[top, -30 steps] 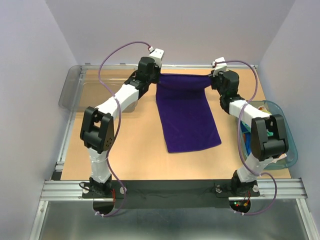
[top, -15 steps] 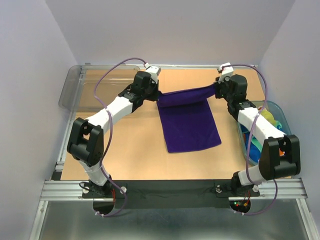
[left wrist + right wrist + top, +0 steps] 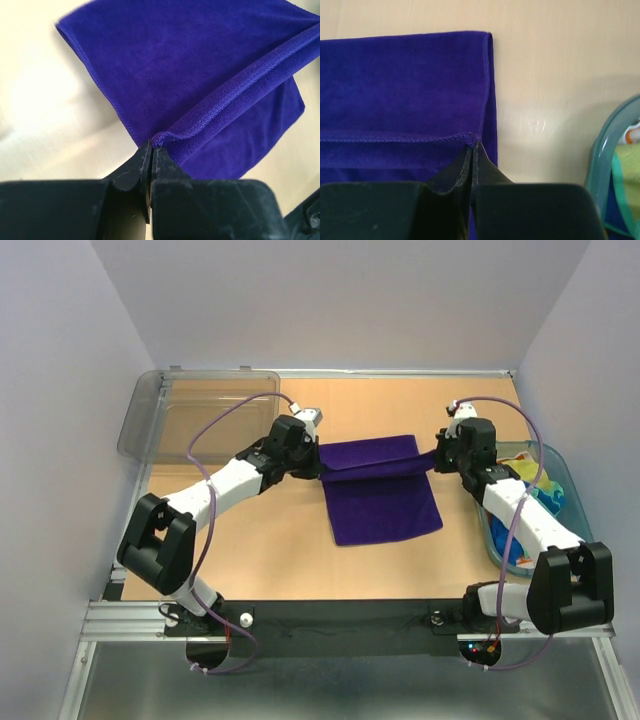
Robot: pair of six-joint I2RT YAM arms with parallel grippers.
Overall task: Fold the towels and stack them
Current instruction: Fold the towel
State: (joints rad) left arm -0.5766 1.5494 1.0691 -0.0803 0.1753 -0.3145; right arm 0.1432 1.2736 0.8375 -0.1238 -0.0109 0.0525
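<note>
The purple towel (image 3: 380, 498) lies on the table's middle, its far edge lifted and drawn toward the near side over the rest. My left gripper (image 3: 318, 464) is shut on the towel's left far corner (image 3: 159, 137). My right gripper (image 3: 436, 460) is shut on the right far corner (image 3: 472, 139). The held edge hangs just above the flat part of the towel (image 3: 400, 70). Other towels, mint green, blue and white with orange, lie bunched in the teal basket (image 3: 560, 475) at the right.
A clear grey plastic bin (image 3: 190, 415) stands at the far left of the table. The teal basket's rim (image 3: 605, 150) shows close to the right of my right gripper. Bare wood lies at the front left.
Both grippers have pulled the towel's far edge toward the near side and lower, folding it over the lower half. Both arms have drawn back lower over the table.
</note>
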